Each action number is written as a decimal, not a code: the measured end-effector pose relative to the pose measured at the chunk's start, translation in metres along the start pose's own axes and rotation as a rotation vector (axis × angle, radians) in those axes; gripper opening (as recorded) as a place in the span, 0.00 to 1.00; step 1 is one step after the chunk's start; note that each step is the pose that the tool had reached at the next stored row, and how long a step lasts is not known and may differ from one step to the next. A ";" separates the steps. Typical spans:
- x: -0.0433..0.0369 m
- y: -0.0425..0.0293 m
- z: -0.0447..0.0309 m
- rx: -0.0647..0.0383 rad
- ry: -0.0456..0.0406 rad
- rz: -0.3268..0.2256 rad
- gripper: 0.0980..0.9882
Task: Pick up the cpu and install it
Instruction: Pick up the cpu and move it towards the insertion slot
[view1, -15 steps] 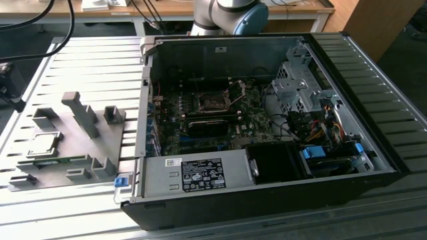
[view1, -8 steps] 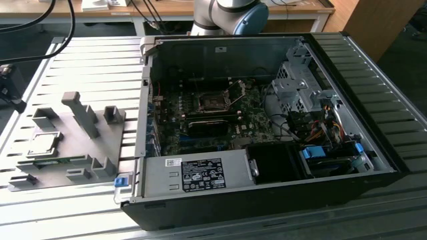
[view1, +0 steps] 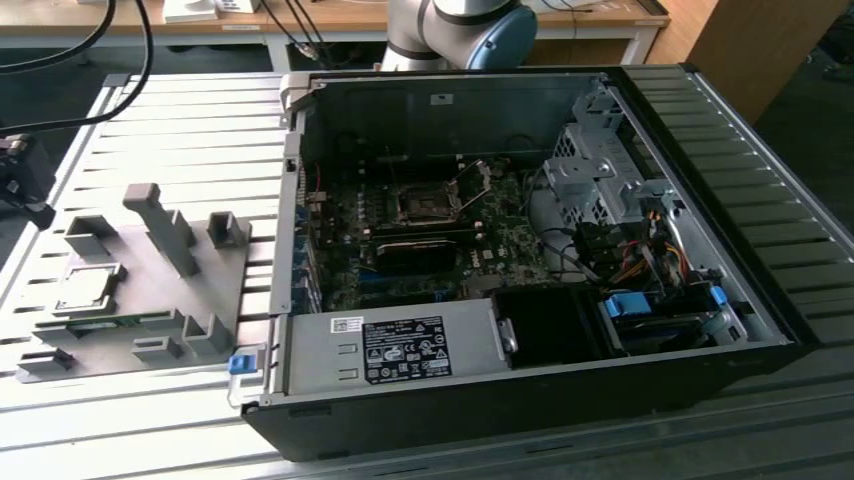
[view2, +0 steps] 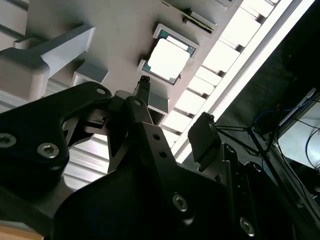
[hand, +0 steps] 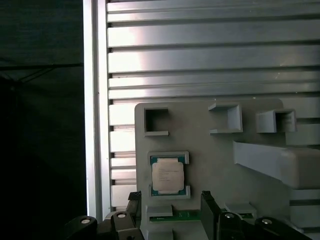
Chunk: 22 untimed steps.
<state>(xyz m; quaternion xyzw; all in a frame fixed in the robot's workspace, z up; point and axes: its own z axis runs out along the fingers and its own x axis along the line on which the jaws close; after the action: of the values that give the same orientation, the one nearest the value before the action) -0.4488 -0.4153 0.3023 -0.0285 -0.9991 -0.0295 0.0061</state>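
The cpu (view1: 83, 288) is sitting flat in its little framed slot on the grey holder plate (view1: 144, 300), low on the exterior view's left, on the slatted table (view1: 200, 110). In the first wrist view the pincer (hand: 170, 204) is spread wide with nothing in it, hanging near the cpu but clear of it. The open PC case (view1: 534, 400) is on the exterior view's right, with the motherboard socket (view1: 424, 205) inside.

Grey fixture (view1: 158, 300) lies at nine o'clock of the open case (view1: 441, 100); power supply (view1: 387, 352) sits at six o'clock of the socket (view1: 424, 204).
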 end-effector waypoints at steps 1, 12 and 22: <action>-0.0001 -0.0001 0.0011 0.000 0.0019 0.000 0.55; -0.0008 -0.0027 0.0194 -0.001 0.0033 -0.003 0.55; -0.0010 -0.0043 0.0289 -0.001 0.0034 -0.005 0.55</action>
<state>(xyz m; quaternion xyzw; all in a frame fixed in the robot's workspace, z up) -0.4483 -0.4179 0.2732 -0.0259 -0.9992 -0.0299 0.0078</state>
